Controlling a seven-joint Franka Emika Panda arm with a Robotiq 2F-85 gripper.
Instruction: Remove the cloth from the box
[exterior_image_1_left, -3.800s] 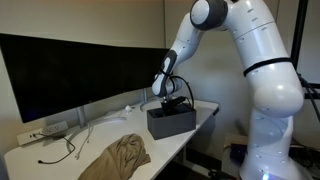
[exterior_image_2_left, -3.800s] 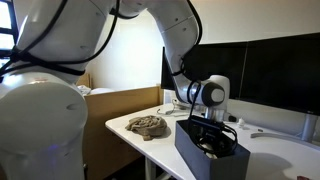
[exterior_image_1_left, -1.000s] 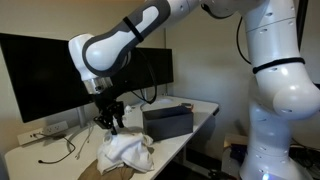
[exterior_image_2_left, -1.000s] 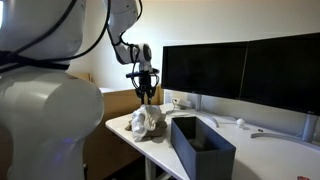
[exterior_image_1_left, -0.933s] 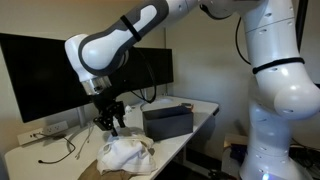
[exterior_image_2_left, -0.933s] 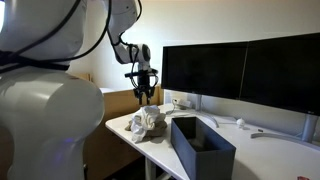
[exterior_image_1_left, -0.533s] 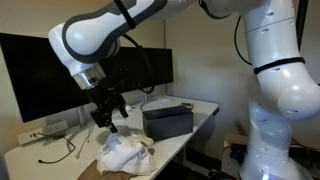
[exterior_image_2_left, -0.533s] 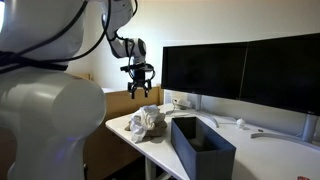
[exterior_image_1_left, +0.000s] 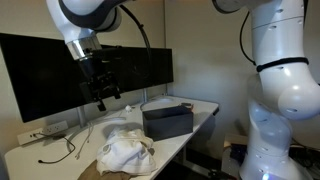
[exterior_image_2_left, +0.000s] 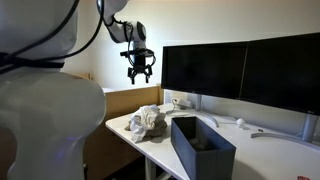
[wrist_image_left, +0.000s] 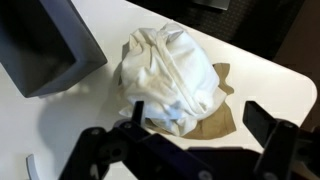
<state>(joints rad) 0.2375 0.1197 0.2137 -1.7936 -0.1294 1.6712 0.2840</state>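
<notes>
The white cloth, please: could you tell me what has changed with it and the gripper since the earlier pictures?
The gripper carried the white cloth out of the box, let it go on the brown cloth, then rose, open. The box shifted slightly; the brown cloth stayed put.

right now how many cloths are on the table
2: a crumpled white cloth lies atop a rumpled tan cloth, beside the dark box; more may hide inside it.

An office or lab desk — wide dark monitors (exterior_image_1_left: 45, 75) stand in a row along a white worktop (exterior_image_1_left: 35, 158), with loose cables (exterior_image_1_left: 62, 152) and a power strip (exterior_image_1_left: 45, 131) beside them.
</notes>
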